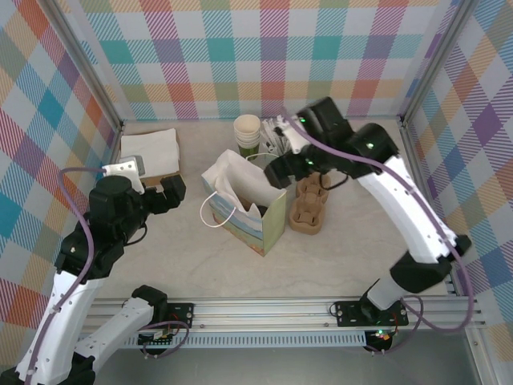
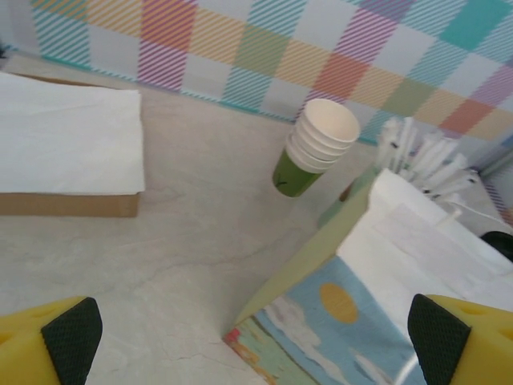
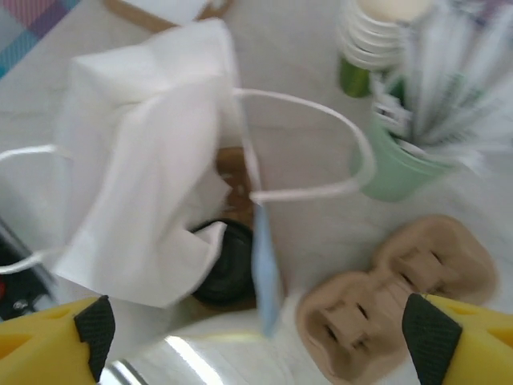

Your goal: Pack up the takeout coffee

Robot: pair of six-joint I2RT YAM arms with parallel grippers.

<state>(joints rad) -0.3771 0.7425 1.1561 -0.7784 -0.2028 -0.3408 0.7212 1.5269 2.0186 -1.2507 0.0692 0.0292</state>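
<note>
One pale tabletop (image 1: 188, 261) fenced by pastel plaid walls (image 1: 240, 48) carries everything. Two white-and-black robot arms rise from its near edge: the left arm (image 1: 88, 249) bends towards the middle from the left side, and the right arm (image 1: 409, 208) reaches far across and curls back over the centre.

Between them stands a paper gift bag with a painted sky-and-sun front and white cord handles (image 1: 271, 227), upright and open at the top, with crumpled white tissue spilling out of its mouth. At the far left lies a stack of white napkins on a brown cardboard tray (image 1: 150, 151), well apart from the bag. Just to the right of the bag lies a brown moulded-pulp cup carrier (image 1: 309, 208). Beyond the bag, against the far wall, stands a stack of lidless olive-green paper cups (image 1: 247, 131), and beside it a mint-green cup of white stirrers (image 3: 397, 172).

The takeout coffee (image 3: 227, 265) sits down inside the bag, its round black lid showing under the tissue.

The right gripper (image 3: 264, 333) hangs above the bag's mouth with its yellow fingers spread wide, touching nothing. The left gripper (image 2: 255, 343) hovers left of the bag, also spread wide and empty.
</note>
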